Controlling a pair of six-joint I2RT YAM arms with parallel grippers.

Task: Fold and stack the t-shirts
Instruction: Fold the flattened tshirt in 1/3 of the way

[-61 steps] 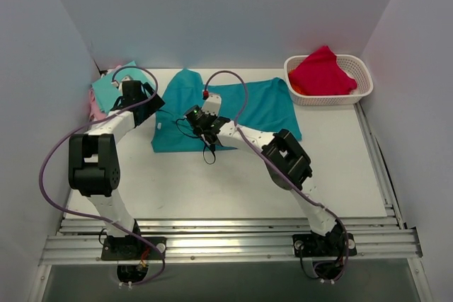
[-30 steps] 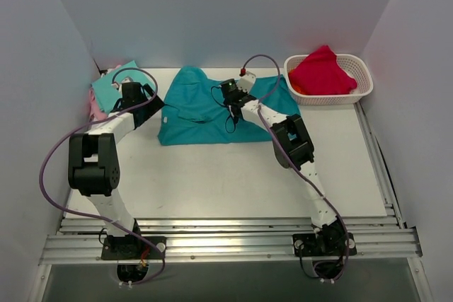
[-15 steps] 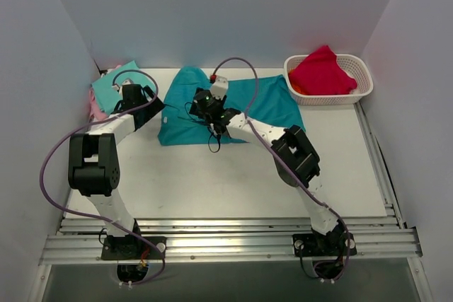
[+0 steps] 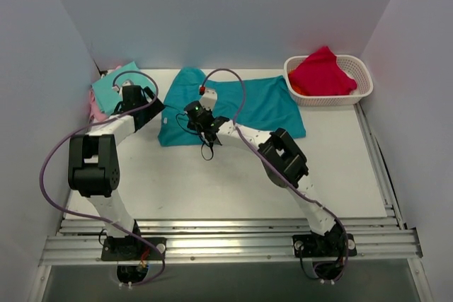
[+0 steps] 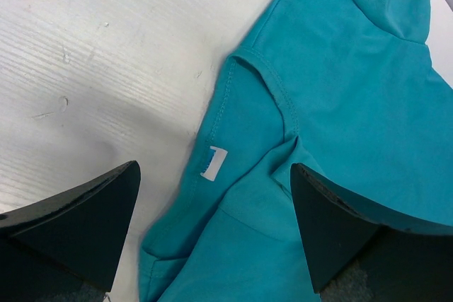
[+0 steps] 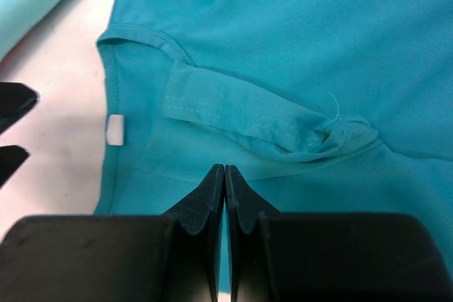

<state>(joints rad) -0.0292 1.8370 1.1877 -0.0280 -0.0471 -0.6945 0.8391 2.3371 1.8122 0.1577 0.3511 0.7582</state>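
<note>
Right pincer [image 6: 224,169] pressed together, no cloth seen between its tips, low over the teal shirt [image 6: 304,40]. Bunched sleeve [image 6: 248,118] just ahead, lying crosswise. Collar label [image 6: 115,129] off left, under the wide-spread left pincer [image 5: 214,167]. Right arm is nearer the sleeve.

Top view: pink t-shirt [image 4: 94,109] mostly hidden under mint t-shirt [image 4: 112,88] and left arm [image 4: 117,126]. Right arm [image 4: 244,135] covers near part of teal t-shirt [image 4: 265,104]. Red cloth [image 4: 320,70] heaped in basket [image 4: 333,99]; garment type unclear.

Left wrist view: teal t-shirt cut by right, bottom edges; neck label [image 5: 210,163] print too small to read; left gripper [image 5: 214,171] fingers cut by bottom edge.

Right wrist view: left fingertips [image 6: 13,98] clipped at left edge; cloth under pressed-together right gripper [image 6: 225,171] fingers hidden.
</note>
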